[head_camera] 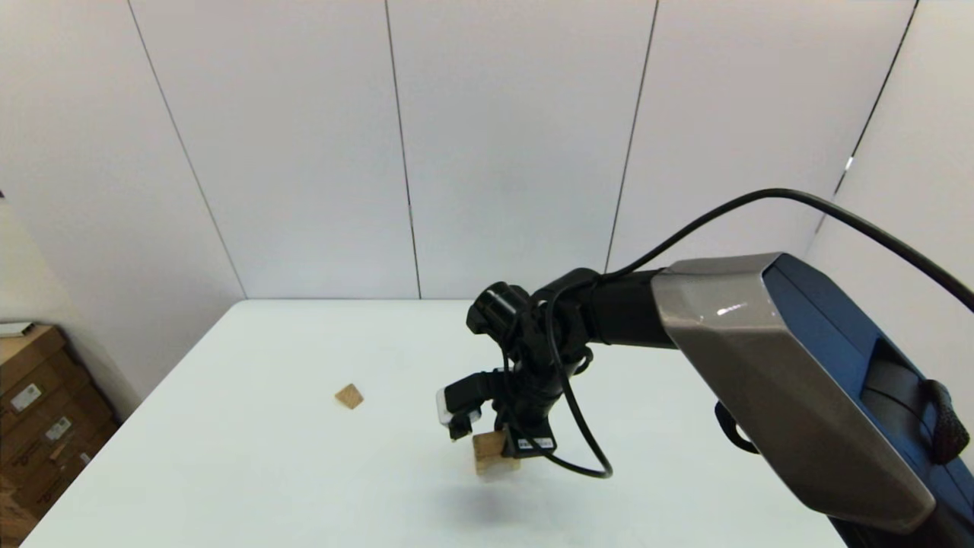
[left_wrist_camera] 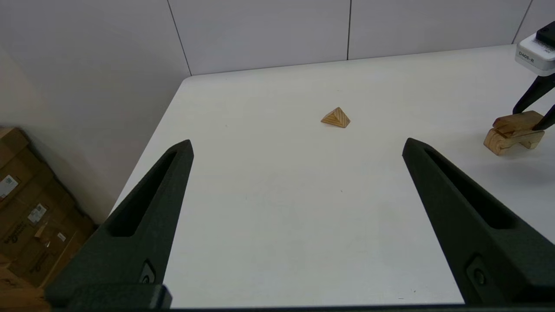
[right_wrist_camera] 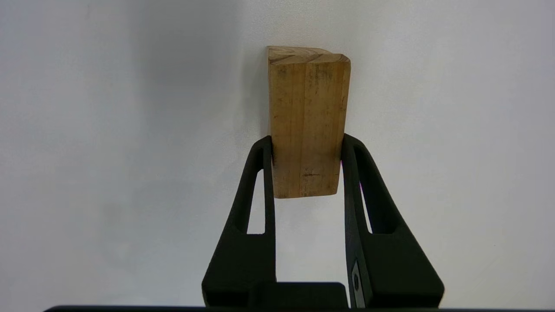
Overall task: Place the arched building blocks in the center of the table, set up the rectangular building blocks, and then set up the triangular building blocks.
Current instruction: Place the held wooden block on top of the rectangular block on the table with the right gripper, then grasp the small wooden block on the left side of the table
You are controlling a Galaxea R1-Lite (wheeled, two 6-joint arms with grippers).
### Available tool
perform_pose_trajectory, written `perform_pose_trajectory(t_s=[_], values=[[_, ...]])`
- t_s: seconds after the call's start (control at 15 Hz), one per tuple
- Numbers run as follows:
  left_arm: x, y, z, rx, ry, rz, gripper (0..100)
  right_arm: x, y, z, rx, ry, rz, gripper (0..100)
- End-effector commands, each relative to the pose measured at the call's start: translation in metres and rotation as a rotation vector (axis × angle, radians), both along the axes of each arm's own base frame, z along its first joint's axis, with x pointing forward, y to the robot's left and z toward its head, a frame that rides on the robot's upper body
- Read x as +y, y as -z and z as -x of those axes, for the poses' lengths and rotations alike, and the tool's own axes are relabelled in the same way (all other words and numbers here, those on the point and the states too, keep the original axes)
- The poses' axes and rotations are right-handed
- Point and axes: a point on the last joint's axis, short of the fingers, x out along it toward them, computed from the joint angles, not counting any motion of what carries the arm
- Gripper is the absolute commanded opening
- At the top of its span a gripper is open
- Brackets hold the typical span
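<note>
My right gripper (right_wrist_camera: pixel 305 141) reaches down over the middle of the table (head_camera: pixel 266 472). It is shut on the rectangular building block (right_wrist_camera: pixel 305 130), a plain wooden slab held by its long sides. In the left wrist view this slab (left_wrist_camera: pixel 518 120) lies on the arched building block (left_wrist_camera: pixel 498 145), between the right gripper's (left_wrist_camera: pixel 531 117) fingers. From the head, the gripped wood (head_camera: pixel 491 450) shows under the wrist. The triangular building block (head_camera: pixel 349 396) (left_wrist_camera: pixel 336 117) sits alone to the left. My left gripper (left_wrist_camera: pixel 297 145) is open and empty, back from the wedge and out of the head view.
Cardboard boxes (head_camera: pixel 38 411) (left_wrist_camera: pixel 26 216) are stacked on the floor past the table's left edge. Grey wall panels stand behind the far edge. My right arm's large grey and blue link (head_camera: pixel 799 380) hides the right side of the table from the head.
</note>
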Motion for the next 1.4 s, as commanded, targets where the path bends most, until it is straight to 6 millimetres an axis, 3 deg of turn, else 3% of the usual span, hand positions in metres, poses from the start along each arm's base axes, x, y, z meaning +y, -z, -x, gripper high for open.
perform_pose_trajectory(t_s=[0.07,0.4,0.47,0.87,1.0,1.2,1.4], values=[[0.0,0.0,0.0,0.001,0.0,0.0,100,-0.001,0.001,0.0,0.004,-0.005,0.004,0],[0.0,0.0,0.0,0.001,0.0,0.0,100,-0.002,0.002,-0.001,0.006,-0.004,0.006,0],[0.0,0.0,0.0,0.001,0.0,0.0,100,-0.001,0.002,-0.001,0.005,-0.004,0.005,100],[0.0,0.0,0.0,0.001,0.0,0.0,100,-0.001,0.002,-0.001,0.006,0.0,0.003,100],[0.0,0.0,0.0,0.001,0.0,-0.002,100,-0.005,-0.009,-0.003,-0.014,0.017,-0.015,100],[0.0,0.0,0.0,0.001,0.0,0.0,100,-0.03,-0.058,-0.007,-0.087,0.089,-0.084,100],[0.0,0.0,0.0,0.001,0.0,0.0,100,-0.071,-0.119,0.005,-0.129,0.209,-0.141,100]])
